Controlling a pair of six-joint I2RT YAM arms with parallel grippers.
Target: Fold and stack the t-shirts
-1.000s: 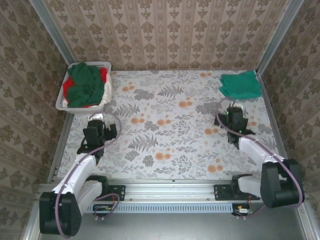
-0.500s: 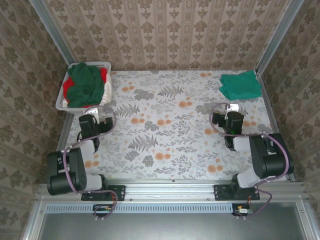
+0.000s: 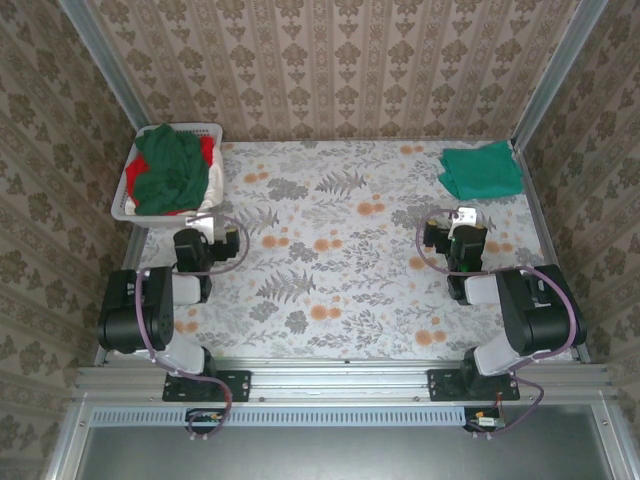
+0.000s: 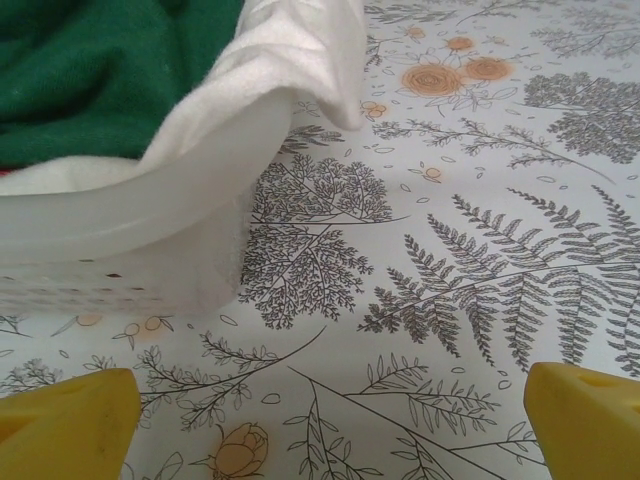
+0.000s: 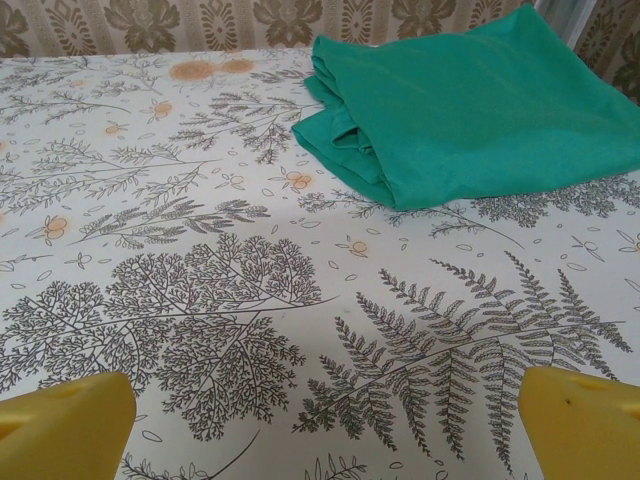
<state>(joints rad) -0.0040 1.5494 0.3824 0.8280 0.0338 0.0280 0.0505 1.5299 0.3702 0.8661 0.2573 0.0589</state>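
A folded teal-green t-shirt (image 3: 482,170) (image 5: 470,110) lies at the table's far right corner. A dark green t-shirt (image 3: 168,168) (image 4: 100,70) is heaped in the white basket (image 3: 125,208) (image 4: 150,215), with red cloth (image 3: 207,150) showing under it. My left gripper (image 3: 197,238) (image 4: 330,440) hovers just in front of the basket, open, with bare tablecloth between its yellow fingertips (image 4: 65,425). My right gripper (image 3: 463,228) (image 5: 320,440) sits a short way before the teal shirt, open and holding nothing.
A white cloth (image 4: 290,50) drapes over the basket's near corner. The floral tablecloth (image 3: 340,260) is bounded by metal rails and patterned walls on three sides. Both arms are folded back near their bases at the front edge.
Both arms have brought their elbows forward. The grippers stayed open and stayed near the same spots. The shirts have not moved.
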